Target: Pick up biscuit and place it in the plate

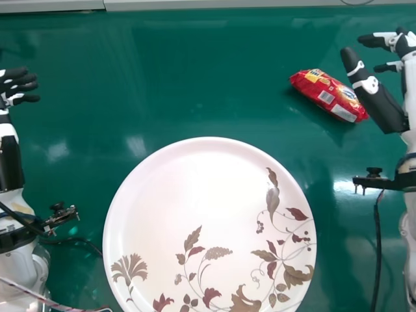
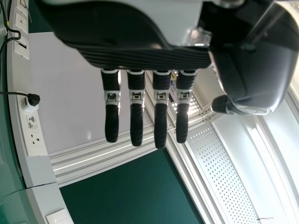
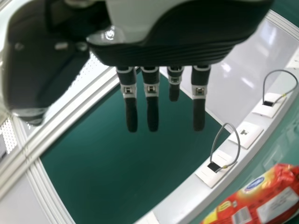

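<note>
I see the red biscuit [image 1: 328, 95] on the table [image 1: 182, 71], beyond the plate [image 1: 188, 188] and to its right. The right hand [image 1: 377, 101] is just beside this biscuit, released and holding nothing; the left hand [image 1: 16, 84], also released, is at the head view's left edge.

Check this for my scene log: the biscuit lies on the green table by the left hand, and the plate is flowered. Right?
The hand is wrong: the head view shows the biscuit by the right hand. It does lie on the green table, and the plate is flowered.
</note>
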Action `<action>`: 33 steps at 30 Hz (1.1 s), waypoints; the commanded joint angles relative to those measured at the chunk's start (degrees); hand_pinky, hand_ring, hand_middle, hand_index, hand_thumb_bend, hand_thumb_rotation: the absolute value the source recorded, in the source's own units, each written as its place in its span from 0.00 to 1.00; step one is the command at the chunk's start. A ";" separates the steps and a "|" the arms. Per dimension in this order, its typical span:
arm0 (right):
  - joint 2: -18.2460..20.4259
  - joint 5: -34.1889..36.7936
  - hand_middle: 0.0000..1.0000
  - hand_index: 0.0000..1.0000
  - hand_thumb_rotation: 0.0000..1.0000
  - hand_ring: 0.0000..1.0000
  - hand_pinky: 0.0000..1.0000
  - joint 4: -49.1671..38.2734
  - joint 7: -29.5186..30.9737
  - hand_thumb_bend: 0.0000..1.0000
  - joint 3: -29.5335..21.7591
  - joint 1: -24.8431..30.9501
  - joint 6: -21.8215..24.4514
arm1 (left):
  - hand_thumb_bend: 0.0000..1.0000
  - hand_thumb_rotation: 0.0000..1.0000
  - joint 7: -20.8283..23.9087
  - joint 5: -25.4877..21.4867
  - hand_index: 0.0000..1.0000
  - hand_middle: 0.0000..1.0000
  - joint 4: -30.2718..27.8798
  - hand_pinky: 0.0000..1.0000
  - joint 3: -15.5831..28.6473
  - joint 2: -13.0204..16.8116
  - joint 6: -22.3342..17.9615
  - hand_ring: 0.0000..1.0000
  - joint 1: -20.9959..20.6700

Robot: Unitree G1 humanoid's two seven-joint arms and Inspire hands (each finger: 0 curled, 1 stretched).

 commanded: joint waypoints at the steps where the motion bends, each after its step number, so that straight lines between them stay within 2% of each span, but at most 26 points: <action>1: -2.15 -1.57 0.77 0.76 0.43 0.73 0.64 0.99 0.98 0.99 0.47 -0.31 0.04 | 0.34 0.57 -0.18 -0.05 0.67 0.66 1.68 0.54 0.31 -0.21 -0.23 0.63 2.33; 7: -5.29 -3.27 0.80 0.79 0.42 0.76 0.65 3.91 3.69 1.00 1.48 -1.76 0.85 | 0.31 0.55 -0.18 0.31 0.67 0.65 2.57 0.54 0.48 0.34 -1.14 0.63 2.14; 12: -8.03 -4.70 0.85 0.84 0.48 0.80 0.67 5.81 7.02 1.00 2.36 -2.81 3.06 | 0.36 0.61 -0.70 -0.29 0.68 0.66 2.12 0.56 0.46 0.51 -0.64 0.64 2.43; 18: -11.75 -4.66 0.89 0.88 0.52 0.83 0.68 10.03 9.45 1.00 3.57 -4.39 1.91 | 0.37 0.61 -0.98 -0.49 0.68 0.66 2.24 0.56 0.72 0.79 -0.34 0.64 2.20; 27: -15.37 -3.82 0.91 0.89 0.52 0.85 0.72 16.35 11.86 1.00 4.67 -6.32 1.13 | 0.33 0.59 -1.09 -0.58 0.68 0.67 1.68 0.56 0.80 1.02 0.59 0.65 2.16; 33: -17.72 -3.80 0.92 0.90 0.56 0.87 0.74 21.00 12.85 1.00 6.35 -8.20 -0.19 | 0.35 0.59 -1.14 -0.68 0.68 0.67 0.93 0.56 0.64 0.84 1.21 0.65 2.48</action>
